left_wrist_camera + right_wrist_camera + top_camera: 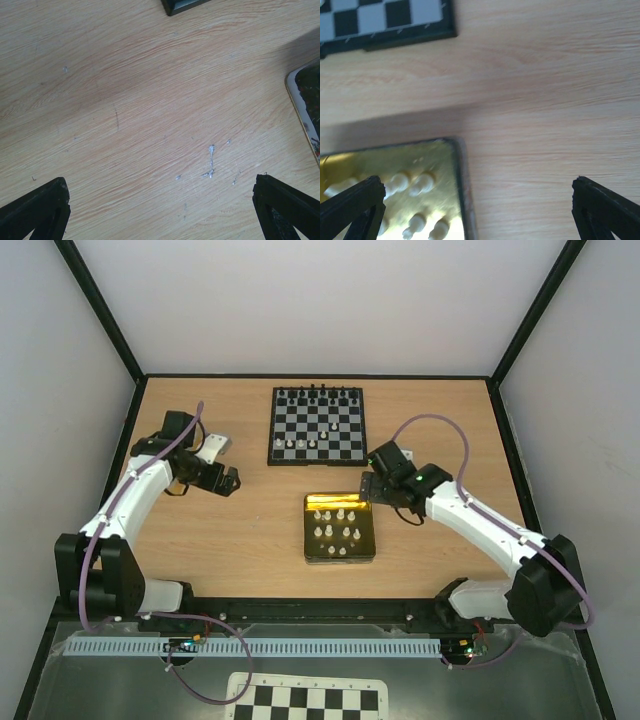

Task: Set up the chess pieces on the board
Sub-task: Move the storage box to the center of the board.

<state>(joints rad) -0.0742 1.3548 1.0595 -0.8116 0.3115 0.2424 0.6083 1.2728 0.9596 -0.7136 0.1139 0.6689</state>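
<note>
Top external view shows you tiny cream chess pieces (341, 528) mostly standing in the gold tray (307, 540) just near of the black-framed board (335, 418), a few already on it, with left gripper (160, 182) and right gripper (477, 184) both spread wide and empty.
</note>
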